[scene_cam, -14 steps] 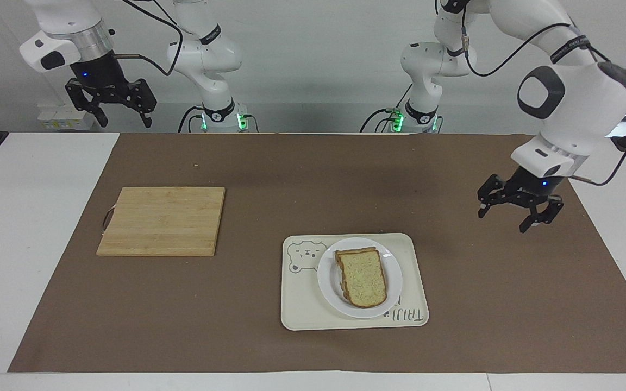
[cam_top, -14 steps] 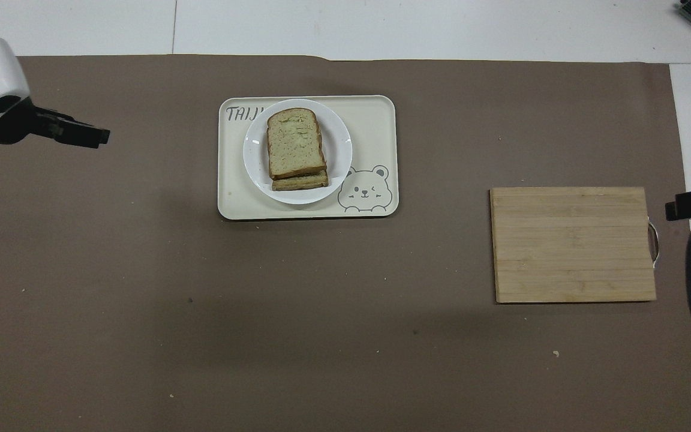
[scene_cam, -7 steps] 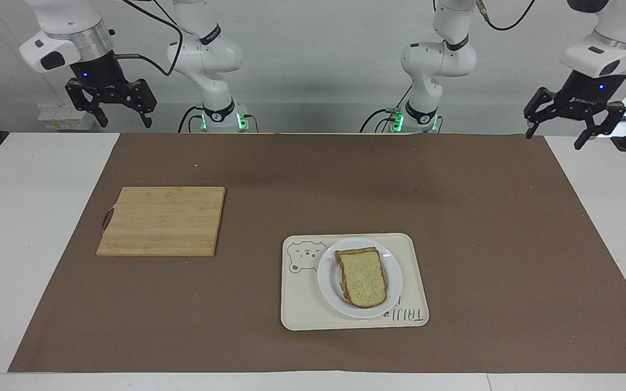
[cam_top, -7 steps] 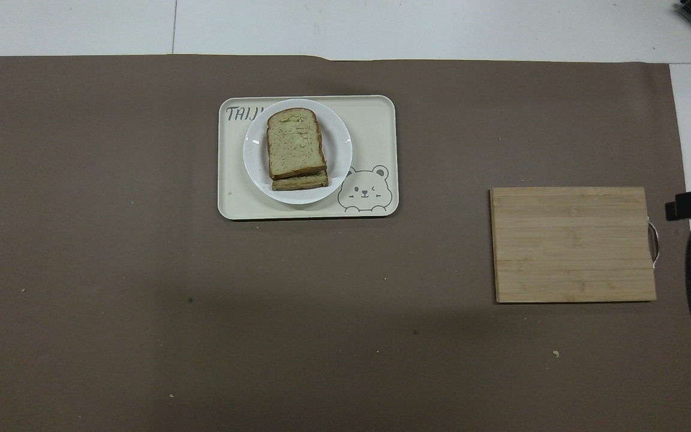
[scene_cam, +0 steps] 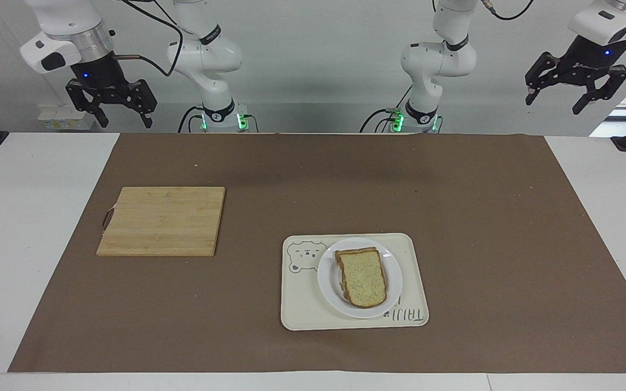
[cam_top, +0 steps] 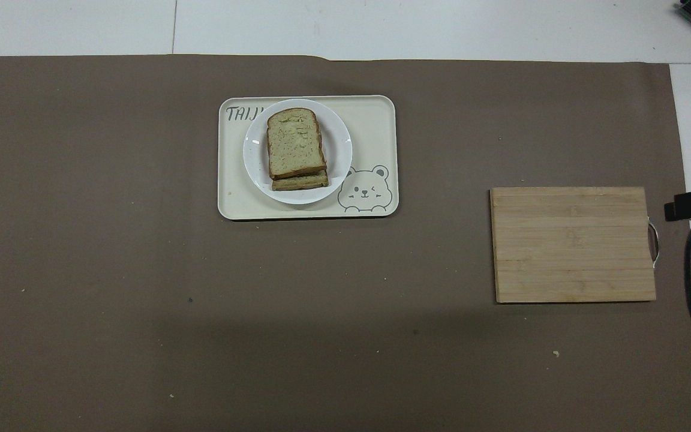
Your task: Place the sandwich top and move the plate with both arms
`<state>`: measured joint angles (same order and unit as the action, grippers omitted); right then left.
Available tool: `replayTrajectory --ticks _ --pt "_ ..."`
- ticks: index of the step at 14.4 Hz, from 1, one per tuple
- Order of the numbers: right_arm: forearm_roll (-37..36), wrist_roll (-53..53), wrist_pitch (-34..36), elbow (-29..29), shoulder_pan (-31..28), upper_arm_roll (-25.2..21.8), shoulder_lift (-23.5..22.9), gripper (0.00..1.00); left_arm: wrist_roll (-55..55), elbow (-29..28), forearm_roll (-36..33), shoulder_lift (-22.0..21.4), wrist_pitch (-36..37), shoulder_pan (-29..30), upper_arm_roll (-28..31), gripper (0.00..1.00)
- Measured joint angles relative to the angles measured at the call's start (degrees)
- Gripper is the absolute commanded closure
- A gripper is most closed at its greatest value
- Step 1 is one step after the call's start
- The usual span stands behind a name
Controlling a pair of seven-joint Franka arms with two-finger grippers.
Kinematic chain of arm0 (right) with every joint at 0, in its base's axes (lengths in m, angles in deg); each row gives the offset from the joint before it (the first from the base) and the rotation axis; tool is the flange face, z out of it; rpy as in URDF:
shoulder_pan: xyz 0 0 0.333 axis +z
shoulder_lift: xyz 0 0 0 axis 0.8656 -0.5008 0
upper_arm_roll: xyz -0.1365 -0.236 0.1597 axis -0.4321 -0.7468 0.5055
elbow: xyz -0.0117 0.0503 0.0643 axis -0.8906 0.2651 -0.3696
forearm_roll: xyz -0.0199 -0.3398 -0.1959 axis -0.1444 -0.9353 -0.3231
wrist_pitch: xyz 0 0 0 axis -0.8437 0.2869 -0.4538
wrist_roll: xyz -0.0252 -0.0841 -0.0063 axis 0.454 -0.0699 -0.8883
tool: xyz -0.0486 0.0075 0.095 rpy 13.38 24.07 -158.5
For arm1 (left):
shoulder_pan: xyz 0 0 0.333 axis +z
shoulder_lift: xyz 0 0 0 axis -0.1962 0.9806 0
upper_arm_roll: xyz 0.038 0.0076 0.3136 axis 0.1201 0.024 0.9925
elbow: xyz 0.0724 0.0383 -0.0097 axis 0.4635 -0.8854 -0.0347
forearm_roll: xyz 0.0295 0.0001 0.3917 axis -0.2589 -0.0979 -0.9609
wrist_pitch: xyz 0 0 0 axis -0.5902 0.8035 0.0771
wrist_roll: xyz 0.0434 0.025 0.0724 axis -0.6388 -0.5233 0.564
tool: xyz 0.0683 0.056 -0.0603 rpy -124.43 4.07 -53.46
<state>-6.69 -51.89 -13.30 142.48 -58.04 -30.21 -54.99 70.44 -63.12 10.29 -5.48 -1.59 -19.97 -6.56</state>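
The sandwich top (scene_cam: 364,277) (cam_top: 295,141), a pale speckled slice with a brown crust, lies on another slice whose edge peeks out (cam_top: 299,182). Both rest on the small round white plate (scene_cam: 328,279) (cam_top: 341,150), which stands on a cream tray. My left gripper (scene_cam: 553,106) hangs open and empty, high over the left arm's end of the table by the robots' edge. My right gripper (scene_cam: 126,124) waits open and empty, high at the right arm's end. Neither is close to the plate.
The cream tray (scene_cam: 302,304) (cam_top: 375,120) with a bear drawing lies on the brown mat. A wooden cutting board (scene_cam: 162,221) (cam_top: 573,244) lies toward the right arm's end, nearer to the robots than the tray.
My left gripper has risen from well above the mat at its end of the table and pulled back up toward the robots' edge. The right arm, the sandwich and the plate have not moved.
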Motion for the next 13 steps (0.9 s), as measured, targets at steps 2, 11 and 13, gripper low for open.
replayTrajectory --ticks 2,11,13 --pt "0.0 -0.01 0.0 0.03 0.0 0.0 0.0 0.0 5.18 -0.77 0.0 0.99 0.57 -0.04 -0.18 0.0" --pt "0.0 -0.02 0.0 0.08 0.0 0.0 0.0 0.0 7.26 -19.51 0.02 -8.27 -11.07 -0.23 -0.66 0.0" --pt "0.0 -0.02 0.0 0.08 0.0 0.0 0.0 0.0 7.04 -19.53 0.02 -8.36 -11.22 -0.23 -0.68 0.0"
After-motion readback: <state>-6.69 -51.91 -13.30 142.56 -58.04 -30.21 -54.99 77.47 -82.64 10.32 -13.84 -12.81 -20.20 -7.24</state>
